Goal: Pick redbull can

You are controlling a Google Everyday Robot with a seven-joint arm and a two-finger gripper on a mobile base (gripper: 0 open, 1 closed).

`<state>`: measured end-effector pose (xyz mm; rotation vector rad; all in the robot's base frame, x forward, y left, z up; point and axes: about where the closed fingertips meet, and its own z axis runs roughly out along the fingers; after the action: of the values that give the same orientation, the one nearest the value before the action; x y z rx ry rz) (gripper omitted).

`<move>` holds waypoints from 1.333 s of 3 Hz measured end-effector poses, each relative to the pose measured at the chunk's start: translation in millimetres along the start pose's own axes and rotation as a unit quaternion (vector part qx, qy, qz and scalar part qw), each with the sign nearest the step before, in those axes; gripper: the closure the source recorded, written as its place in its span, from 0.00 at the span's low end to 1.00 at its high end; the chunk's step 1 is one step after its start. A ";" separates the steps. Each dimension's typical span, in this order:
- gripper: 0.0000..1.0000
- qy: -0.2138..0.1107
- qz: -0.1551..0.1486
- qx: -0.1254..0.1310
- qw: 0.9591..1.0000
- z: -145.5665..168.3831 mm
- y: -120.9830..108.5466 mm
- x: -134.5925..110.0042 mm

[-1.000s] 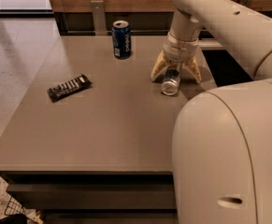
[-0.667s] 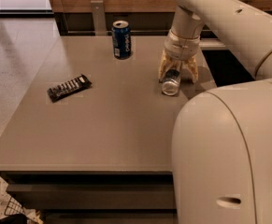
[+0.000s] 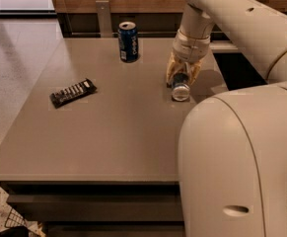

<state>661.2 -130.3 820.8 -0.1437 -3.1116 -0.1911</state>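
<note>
The redbull can lies on its side on the grey table, right of the middle, with its shiny silver end facing the camera. My gripper comes down on it from above. Its tan fingers sit on either side of the can's body and are shut on it. The can still rests on the table. The far part of the can is hidden by the fingers.
A wider dark-blue Pepsi can stands upright at the back of the table, left of the gripper. A black snack bar lies at the left. My arm's large white body fills the lower right.
The fingers stood spread wide beside the can a second ago. They have since drawn in against it. The can has stayed in place.
</note>
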 end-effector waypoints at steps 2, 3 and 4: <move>1.00 -0.041 -0.001 0.003 0.999 -17.6 -6.9 -10.3; 1.00 -0.105 -0.011 -0.039 0.994 -61.0 -27.0 -14.2; 1.00 -0.168 -0.032 -0.086 0.982 -91.4 -44.6 -18.9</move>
<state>677.2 -187.3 905.5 -0.0846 -3.4333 -0.4858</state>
